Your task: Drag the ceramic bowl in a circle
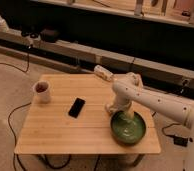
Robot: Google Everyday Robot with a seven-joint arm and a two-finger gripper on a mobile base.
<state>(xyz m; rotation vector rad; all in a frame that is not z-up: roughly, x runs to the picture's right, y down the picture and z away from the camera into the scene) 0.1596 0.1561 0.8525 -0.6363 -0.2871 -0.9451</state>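
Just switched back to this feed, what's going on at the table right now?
The robot's single arm reaches in from the right, with its gripper down at the back-left rim of the green ceramic bowl, near the right front corner of the wooden table. Whether it actually touches the rim cannot be told. A white mug stands at the left, a black phone lies mid-table, and a white object sits at the far edge.

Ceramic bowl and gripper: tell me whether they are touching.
Cannot tell. In the camera view the gripper sits at the ceramic bowl's far-left rim, overlapping it, but neither contact nor a gap shows plainly.
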